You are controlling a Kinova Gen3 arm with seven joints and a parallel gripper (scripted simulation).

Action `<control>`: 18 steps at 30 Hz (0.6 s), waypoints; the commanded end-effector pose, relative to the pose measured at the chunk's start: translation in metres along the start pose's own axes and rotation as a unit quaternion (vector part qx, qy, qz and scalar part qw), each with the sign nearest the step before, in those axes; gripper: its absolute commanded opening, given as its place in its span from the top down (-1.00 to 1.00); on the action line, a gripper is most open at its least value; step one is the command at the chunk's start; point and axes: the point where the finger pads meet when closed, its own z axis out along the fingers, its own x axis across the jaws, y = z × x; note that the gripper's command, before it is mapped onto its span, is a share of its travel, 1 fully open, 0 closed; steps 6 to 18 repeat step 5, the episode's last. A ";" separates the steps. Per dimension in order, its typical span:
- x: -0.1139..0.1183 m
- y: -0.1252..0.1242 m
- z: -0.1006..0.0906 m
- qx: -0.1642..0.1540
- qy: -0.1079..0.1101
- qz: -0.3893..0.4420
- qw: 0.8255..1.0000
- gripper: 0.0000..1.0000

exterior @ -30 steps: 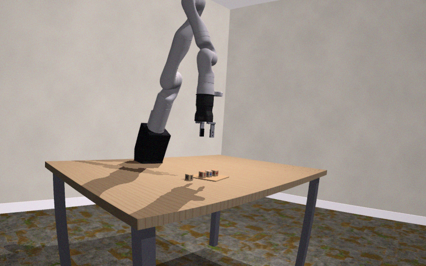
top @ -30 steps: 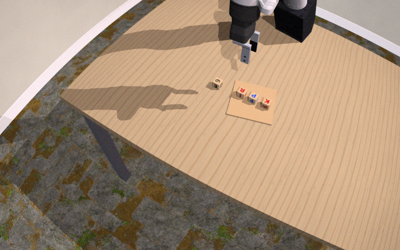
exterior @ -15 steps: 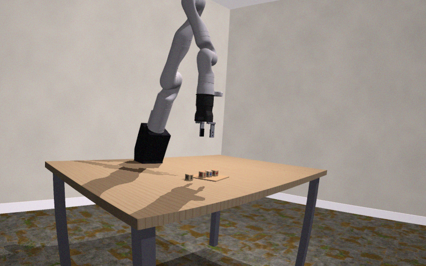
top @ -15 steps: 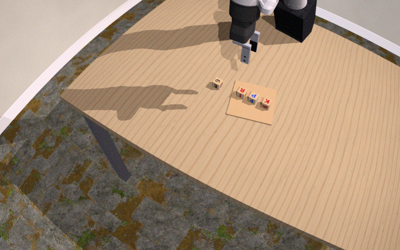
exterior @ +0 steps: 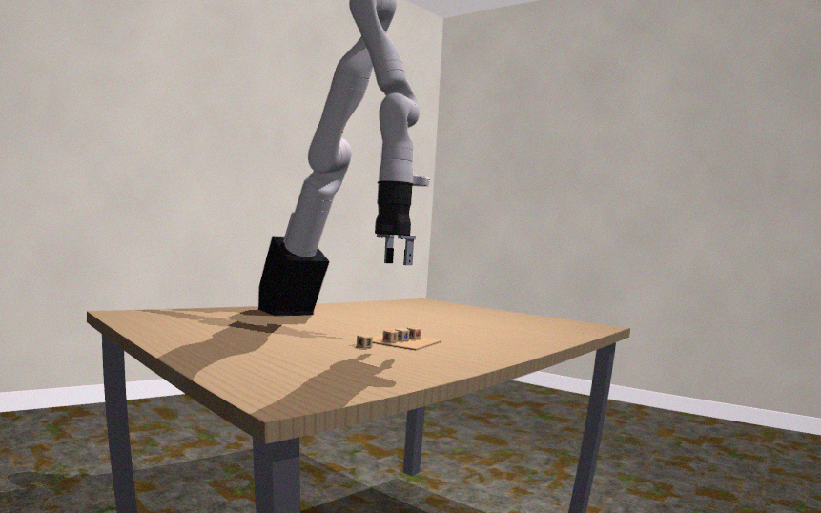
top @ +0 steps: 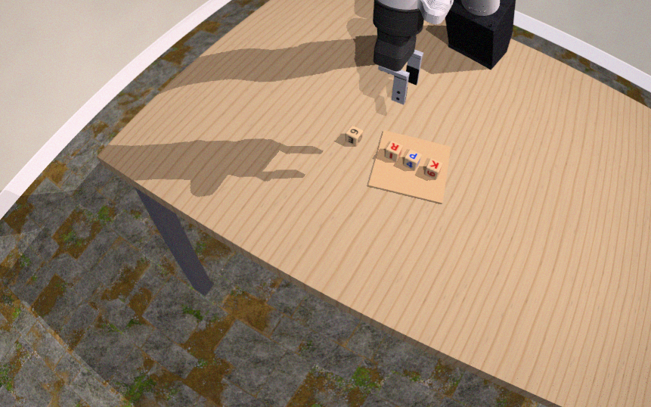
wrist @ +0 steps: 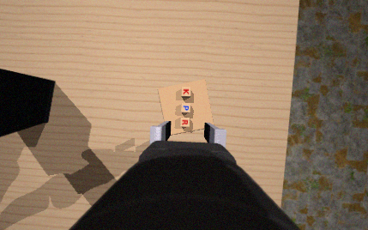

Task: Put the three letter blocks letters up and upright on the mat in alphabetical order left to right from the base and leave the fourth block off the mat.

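Note:
The red K block [top: 433, 166] [exterior: 414, 333] [wrist: 186, 92], blue P block [top: 411, 158] [exterior: 402, 335] [wrist: 185, 108] and red R block [top: 393, 150] [exterior: 389, 336] [wrist: 184, 123] sit apart on the mat [top: 408, 189] [exterior: 422, 343] [wrist: 202, 96] in a nearly straight row. Seen from the base they read K, P, R from left to right, letters upright. The K-P gap looks slightly wider. The fourth block [top: 354, 135] [exterior: 363, 341], a digit on top, lies off the mat, beyond its R side. My gripper [top: 406, 91] [exterior: 398, 262] [wrist: 187, 129] is open and empty, high above the table.
The black robot base [top: 478, 40] [exterior: 293, 280] [wrist: 18, 103] stands on the wooden table [top: 544, 228] [exterior: 502, 331] [wrist: 108, 43]. In the wrist view it is at the left, and the gripper body hides the lower middle. Arm shadows fall across the table.

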 end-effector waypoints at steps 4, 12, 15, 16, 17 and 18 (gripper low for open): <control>0.000 0.001 -0.001 0.000 0.000 0.000 1.000 -1.00; 0.000 0.001 -0.001 0.000 0.000 0.000 1.000 -1.00; 0.000 0.001 -0.001 0.000 0.000 0.000 1.000 -1.00; 0.000 0.001 -0.001 0.000 0.000 0.000 1.000 -1.00; 0.000 0.001 -0.001 0.000 0.000 0.000 1.000 -1.00; 0.000 0.001 -0.001 0.000 0.000 0.000 1.000 -1.00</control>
